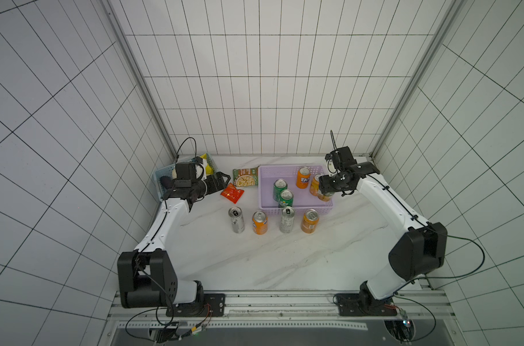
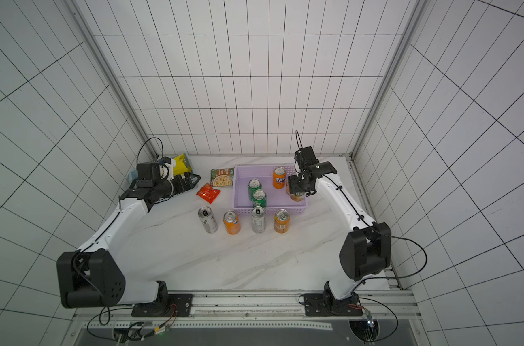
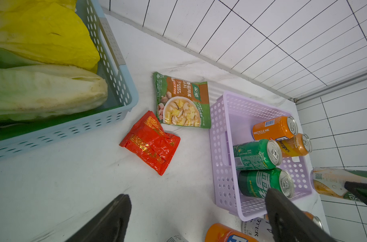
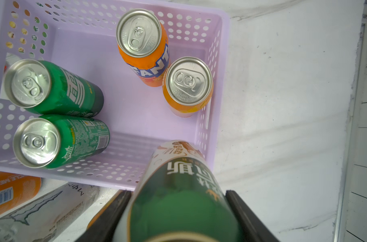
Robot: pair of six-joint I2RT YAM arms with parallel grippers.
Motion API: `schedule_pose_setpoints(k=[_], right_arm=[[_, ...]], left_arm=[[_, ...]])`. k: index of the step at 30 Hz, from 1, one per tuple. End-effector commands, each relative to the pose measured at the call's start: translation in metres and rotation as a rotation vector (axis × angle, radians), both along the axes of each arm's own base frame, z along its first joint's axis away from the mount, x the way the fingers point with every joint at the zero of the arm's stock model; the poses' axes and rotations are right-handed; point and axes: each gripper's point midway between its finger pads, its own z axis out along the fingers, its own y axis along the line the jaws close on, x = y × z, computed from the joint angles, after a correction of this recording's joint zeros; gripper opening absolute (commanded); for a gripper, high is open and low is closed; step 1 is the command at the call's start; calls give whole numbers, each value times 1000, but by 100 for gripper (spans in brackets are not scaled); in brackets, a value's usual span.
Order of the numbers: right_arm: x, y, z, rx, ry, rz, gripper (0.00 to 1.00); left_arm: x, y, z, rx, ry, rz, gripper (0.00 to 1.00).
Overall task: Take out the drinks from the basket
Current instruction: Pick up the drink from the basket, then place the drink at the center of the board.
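Four drinks (image 1: 286, 197) stand upright in the lilac basket (image 1: 265, 185), centre-right in both top views: two green, two orange. Right pincer (image 4: 178, 211) clamps a fifth, the dark green can (image 4: 174, 167), over the basket's right rim. Four more cans (image 1: 259, 222) stand on the surface (image 1: 254, 263) just below the basket. Left pincer (image 3: 197, 194) wide, empty, mid-left near the red packet (image 1: 232, 193).

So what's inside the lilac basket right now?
Four upright cans: two green cans, two orange cans. The right gripper holds a dark green can over one corner, hiding the basket floor there.
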Motion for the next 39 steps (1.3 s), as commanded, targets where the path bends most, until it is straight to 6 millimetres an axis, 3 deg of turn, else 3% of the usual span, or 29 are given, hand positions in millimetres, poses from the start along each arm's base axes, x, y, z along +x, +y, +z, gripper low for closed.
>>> schedule_pose_setpoints(k=[1, 10, 16, 25, 39], right_arm=[[-13, -13, 17, -1, -35, -31, 65], [-44, -29, 22, -12, -36, -44, 65], [-62, -36, 14, -15, -19, -54, 65], [-80, -41, -13, -7, 21, -66, 65], [-78, -42, -71, -30, 71, -87, 65]], left_arm=[[5, 1, 10, -2, -24, 0, 98], [5, 1, 9, -2, -21, 0, 98], [5, 1, 8, -3, -19, 0, 98], [5, 1, 6, -1, -14, 0, 98], [6, 1, 4, -1, -8, 0, 98]])
